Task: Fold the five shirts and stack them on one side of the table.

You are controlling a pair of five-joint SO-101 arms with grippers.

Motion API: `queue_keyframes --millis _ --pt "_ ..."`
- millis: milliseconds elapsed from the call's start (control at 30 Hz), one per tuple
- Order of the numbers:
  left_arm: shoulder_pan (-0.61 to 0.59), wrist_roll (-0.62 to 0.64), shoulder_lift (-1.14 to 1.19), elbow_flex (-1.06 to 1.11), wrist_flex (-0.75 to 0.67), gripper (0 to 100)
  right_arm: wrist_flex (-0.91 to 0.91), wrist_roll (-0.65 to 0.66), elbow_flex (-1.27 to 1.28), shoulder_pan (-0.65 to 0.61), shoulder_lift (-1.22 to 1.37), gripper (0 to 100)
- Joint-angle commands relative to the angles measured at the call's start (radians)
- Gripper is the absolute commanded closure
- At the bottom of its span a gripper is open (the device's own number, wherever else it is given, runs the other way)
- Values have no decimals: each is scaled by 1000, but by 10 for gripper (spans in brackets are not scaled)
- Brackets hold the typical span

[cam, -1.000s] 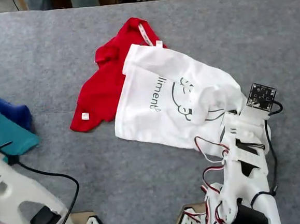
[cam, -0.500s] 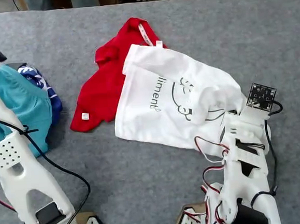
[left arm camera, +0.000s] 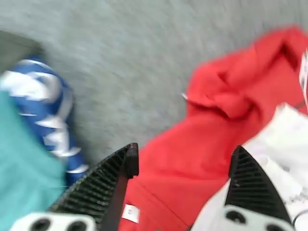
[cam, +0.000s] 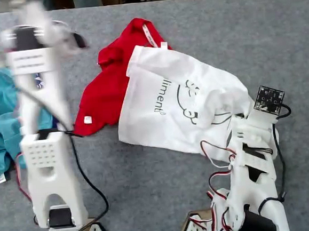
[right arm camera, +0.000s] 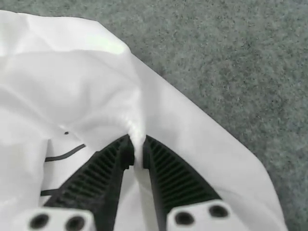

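Note:
A white printed shirt [cam: 169,98] lies crumpled mid-table, overlapping a red shirt [cam: 105,90] on its far left side. My right gripper [right arm camera: 137,150] is shut on a raised fold of the white shirt [right arm camera: 86,82] at its near right corner [cam: 230,115]. A teal shirt [cam: 0,122] and a blue patterned shirt [left arm camera: 43,110] lie bunched at the table's left edge. My left arm stretches up the left side, and its gripper [left arm camera: 185,154] hangs open above the red shirt [left arm camera: 216,125], with nothing between its fingers.
The grey felt table [cam: 255,32] is bare at the far right and along the near middle. Both arm bases stand at the near edge. The red shirt has a small white tag [cam: 87,119] at its near hem.
My left arm swung from the near left corner up over the teal and blue shirts toward the red shirt. The teal shirt shifted and spread out. The right arm stayed still.

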Motion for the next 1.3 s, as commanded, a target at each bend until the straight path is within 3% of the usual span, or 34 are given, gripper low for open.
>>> queue_keyframes --millis 0,300,400,533,633,900,1067,1267 --pt "64 6 77 134 -100 694 -14 -3 -2 -17 -12 984" --pt "79 11 347 133 -147 701 -17 -3 -2 -15 -12 984" --pt "87 8 364 97 -146 770 -17 -3 -2 -15 -12 984" --pt "76 3 373 35 -146 957 -18 -3 -2 -14 -12 984" --pt "53 3 364 -12 -138 955 -20 -3 -2 -14 -12 984" --pt "-88 3 325 -463 34 971 -20 -6 -4 -14 -12 984" --pt "-222 9 114 -450 8 971 -20 -6 -4 -14 -12 984" --pt "-390 3 -161 -450 -127 971 -20 -6 -4 -17 -12 984"
